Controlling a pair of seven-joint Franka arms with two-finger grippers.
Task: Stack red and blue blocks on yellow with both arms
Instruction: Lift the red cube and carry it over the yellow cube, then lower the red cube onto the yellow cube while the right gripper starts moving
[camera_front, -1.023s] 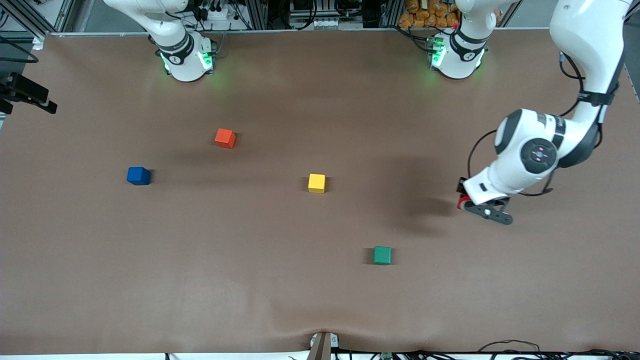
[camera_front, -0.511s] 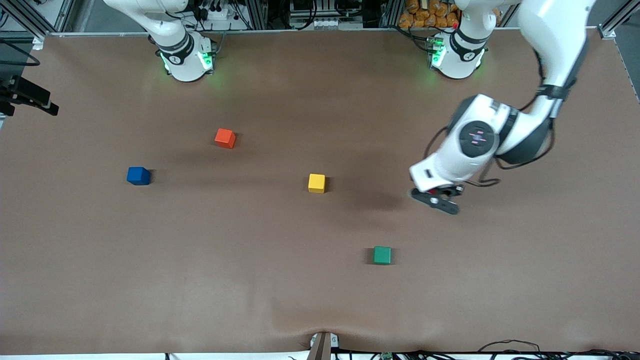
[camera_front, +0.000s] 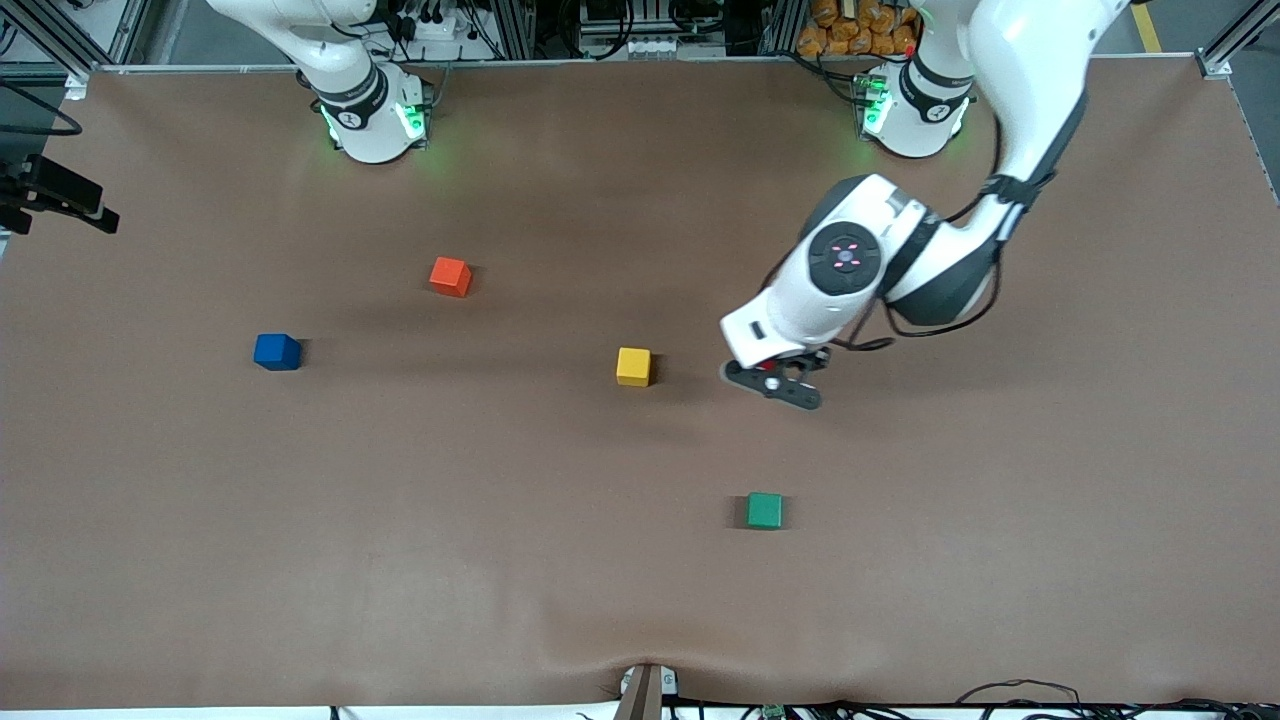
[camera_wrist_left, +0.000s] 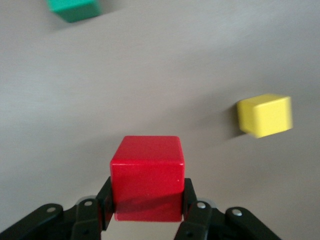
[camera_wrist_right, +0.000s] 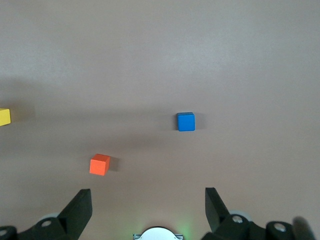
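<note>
My left gripper (camera_front: 772, 386) is shut on the red cube (camera_wrist_left: 146, 177) and holds it above the table, beside the yellow cube (camera_front: 633, 366) on the left arm's side. In the front view the hand hides the red cube. The yellow cube also shows in the left wrist view (camera_wrist_left: 265, 115). The blue cube (camera_front: 277, 351) sits toward the right arm's end of the table and shows in the right wrist view (camera_wrist_right: 186, 121). My right gripper (camera_wrist_right: 147, 210) is open and empty, waiting high over its own base, at the left edge of the front view.
An orange-red cube (camera_front: 450, 276) lies between the blue and yellow cubes, farther from the front camera. A green cube (camera_front: 765, 510) lies nearer to the front camera than the left gripper. The brown table (camera_front: 500, 560) stretches wide around them.
My left arm has swung with the red cube from the left arm's end of the table toward the yellow cube. The cubes on the table have not moved.
</note>
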